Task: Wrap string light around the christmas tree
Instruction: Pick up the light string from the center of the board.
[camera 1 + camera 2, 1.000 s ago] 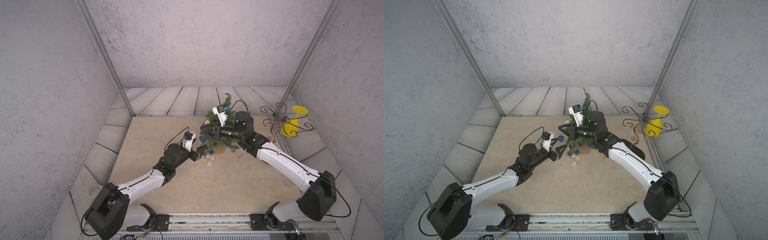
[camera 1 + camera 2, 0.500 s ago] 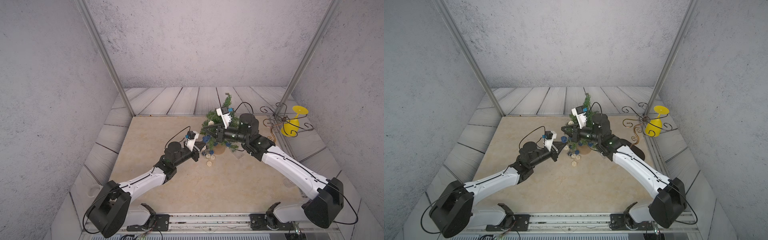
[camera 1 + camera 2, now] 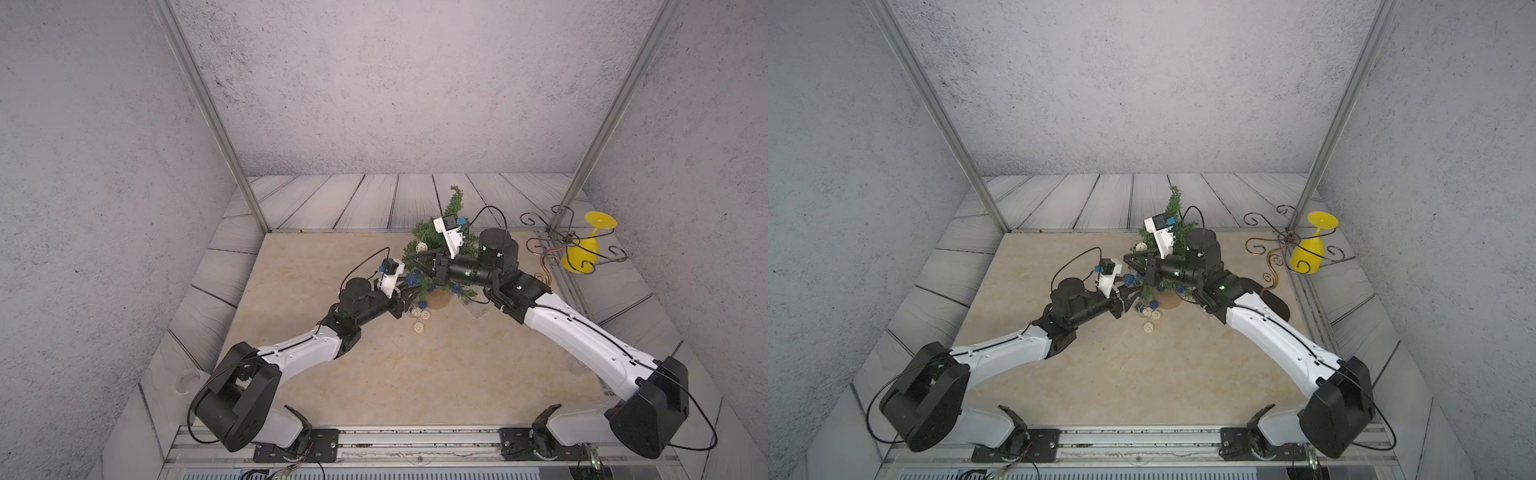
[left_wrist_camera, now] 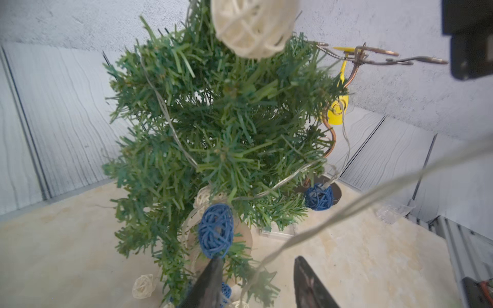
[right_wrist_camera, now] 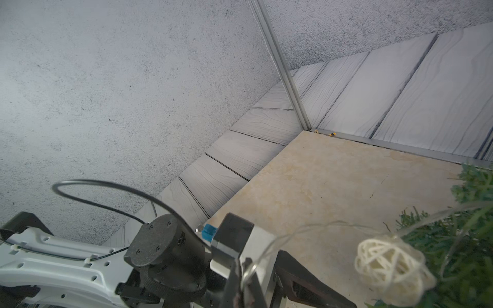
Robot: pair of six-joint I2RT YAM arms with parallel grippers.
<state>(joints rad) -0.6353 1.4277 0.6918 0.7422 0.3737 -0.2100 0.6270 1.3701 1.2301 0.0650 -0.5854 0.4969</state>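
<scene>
The small green christmas tree [image 3: 420, 231] [image 3: 1174, 204] stands in its tan pot [image 3: 439, 300] at the back middle of the table. The string light [image 4: 215, 231] winds through its branches; blue and cream balls hang low, and loose cream balls [image 3: 419, 328] [image 3: 1147, 327] lie by the pot. My right gripper [image 3: 409, 260] [image 5: 242, 277] is at the tree's left side, shut on the thin wire. Lower, beside the tree's branches, my left gripper [image 3: 413, 293] [image 4: 258, 260] is part-way open, with the wire running loosely between its fingers.
A curly metal wire stand [image 3: 560, 238] holding an upside-down yellow glass [image 3: 582, 254] stands at the back right. A small clear box [image 4: 277, 231] lies on the table beside the pot. Metal frame posts [image 3: 216, 124] rise at the back corners.
My left gripper has moved in towards the tree, closed, and come part-way open again. The right gripper stays shut on the wire and has barely moved.
</scene>
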